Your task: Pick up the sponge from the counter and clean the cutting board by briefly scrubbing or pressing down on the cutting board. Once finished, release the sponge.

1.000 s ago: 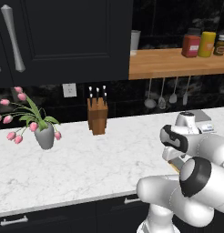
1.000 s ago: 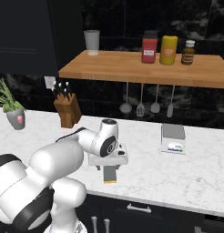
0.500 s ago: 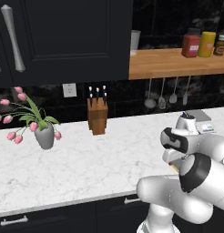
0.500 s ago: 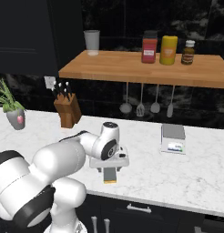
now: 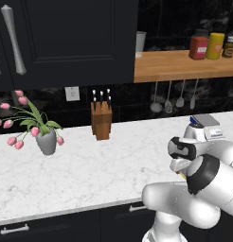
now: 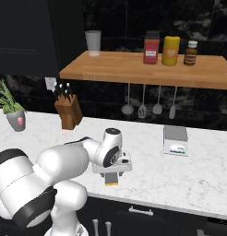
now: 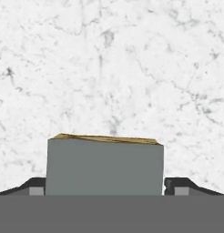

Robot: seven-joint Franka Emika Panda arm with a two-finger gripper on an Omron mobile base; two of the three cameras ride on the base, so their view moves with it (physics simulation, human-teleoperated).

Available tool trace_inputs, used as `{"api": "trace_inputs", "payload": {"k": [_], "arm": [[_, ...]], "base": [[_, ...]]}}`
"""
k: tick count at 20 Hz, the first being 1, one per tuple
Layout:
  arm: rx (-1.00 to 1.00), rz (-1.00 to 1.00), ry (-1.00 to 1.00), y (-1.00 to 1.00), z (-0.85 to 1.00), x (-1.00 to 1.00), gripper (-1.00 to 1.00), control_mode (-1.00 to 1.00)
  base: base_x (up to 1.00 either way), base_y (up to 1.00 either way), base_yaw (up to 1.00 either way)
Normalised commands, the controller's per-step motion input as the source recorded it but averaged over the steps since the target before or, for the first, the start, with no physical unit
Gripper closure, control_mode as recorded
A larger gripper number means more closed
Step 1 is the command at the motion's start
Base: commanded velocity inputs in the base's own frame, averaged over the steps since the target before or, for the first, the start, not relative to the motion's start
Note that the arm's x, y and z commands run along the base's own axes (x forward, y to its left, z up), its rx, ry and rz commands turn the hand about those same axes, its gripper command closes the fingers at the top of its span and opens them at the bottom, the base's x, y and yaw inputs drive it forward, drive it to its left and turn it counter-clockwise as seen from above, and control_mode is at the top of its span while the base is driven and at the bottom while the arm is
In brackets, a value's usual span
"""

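Jaws look like they're straddling the sponge right now, one fingertip poking out on each long side of it in the hand view, so I'd call it gripped or about to be, but honestly I can't tell if they're actually squeezing. From the right base view the gripper hangs straight down over the counter, with the sponge's yellow edge peeking out under it, in front of the scale and off toward the knife block side. Sponge sits dead centre between the tips, short axis running across from one finger to the other, grey layer facing the camera. So no sideways fix needed, I reckon, just confirm the squeeze and lift. Can't spot the cutting board anywhere, so where to carry it is still a guess.
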Motion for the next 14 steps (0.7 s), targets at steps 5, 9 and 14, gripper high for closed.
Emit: {"api": "trace_inputs", "payload": {"k": [5,9,14], "arm": [[0.0,0.0,-0.01,0.0,-0.14,0.0,-1.0,-1.0],[0.0,0.0,0.0,0.0,-0.36,0.0,-1.0,-1.0],[0.0,0.0,0.0,0.03,-0.38,-0.06,1.0,-1.0]], "base": [[0.0,0.0,0.0],[0.0,0.0,0.0],[0.0,0.0,0.0]]}}
